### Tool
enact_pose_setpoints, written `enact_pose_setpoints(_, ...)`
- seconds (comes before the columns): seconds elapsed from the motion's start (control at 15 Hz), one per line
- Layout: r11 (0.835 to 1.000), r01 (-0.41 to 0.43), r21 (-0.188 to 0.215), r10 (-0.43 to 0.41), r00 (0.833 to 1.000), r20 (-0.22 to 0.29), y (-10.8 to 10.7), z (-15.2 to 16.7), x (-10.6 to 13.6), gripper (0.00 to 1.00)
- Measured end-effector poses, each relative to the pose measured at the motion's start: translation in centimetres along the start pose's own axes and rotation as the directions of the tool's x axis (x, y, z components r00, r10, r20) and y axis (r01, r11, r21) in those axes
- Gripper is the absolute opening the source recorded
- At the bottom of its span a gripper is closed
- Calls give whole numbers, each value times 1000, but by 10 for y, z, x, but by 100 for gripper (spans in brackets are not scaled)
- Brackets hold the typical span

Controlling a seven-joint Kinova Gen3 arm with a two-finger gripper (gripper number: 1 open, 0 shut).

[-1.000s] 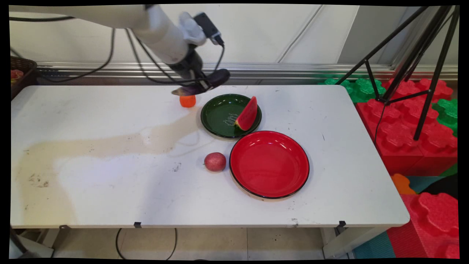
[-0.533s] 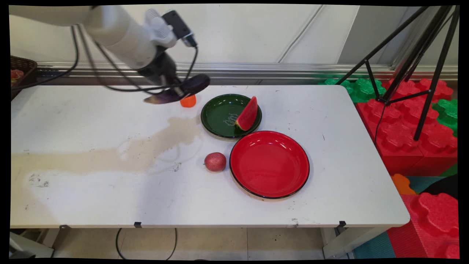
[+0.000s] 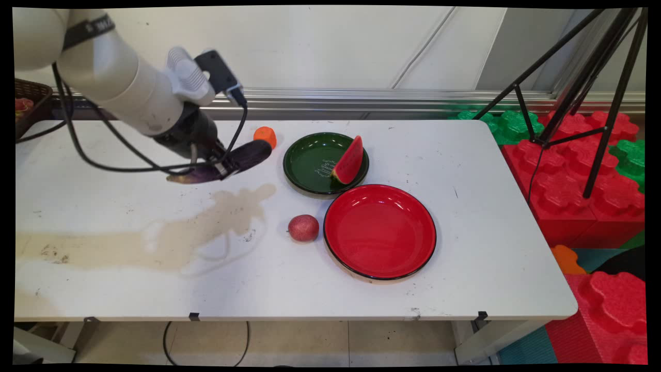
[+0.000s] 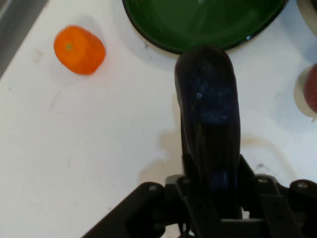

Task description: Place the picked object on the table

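My gripper (image 3: 219,166) is shut on a dark purple eggplant (image 3: 242,156), which it holds above the table left of the green plate (image 3: 310,165). In the hand view the eggplant (image 4: 210,119) sticks out lengthwise from between the fingers of the gripper (image 4: 213,183), its tip toward the green plate (image 4: 198,25). An orange fruit (image 3: 265,137) lies on the table just behind the eggplant's tip; the hand view has the orange fruit (image 4: 79,49) at upper left. A watermelon slice (image 3: 348,161) rests on the green plate.
An empty red plate (image 3: 379,230) sits in front of the green one, with a reddish round fruit (image 3: 303,228) at its left rim. A dark basket (image 3: 28,101) stands at the far left edge. A black tripod (image 3: 578,88) and red and green foam blocks (image 3: 583,170) are right of the table.
The arm has swung left and toward the near side, carrying the eggplant away from above the orange fruit, which now shows mostly. Its shadow on the table shifted with it.
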Motion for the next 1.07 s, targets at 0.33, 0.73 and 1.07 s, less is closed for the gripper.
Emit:
enact_pose_setpoints(0.33, 999, 29, -23, -28, 999, 44, 16, 16, -17, 0)
enact_pose_setpoints(0.73, 998, 2, -56, 0, 999, 47, 24, 57, -26, 0)
enact_pose_setpoints(1.07, 997, -19, -76, 23, 998, 53, 27, 93, -29, 0)
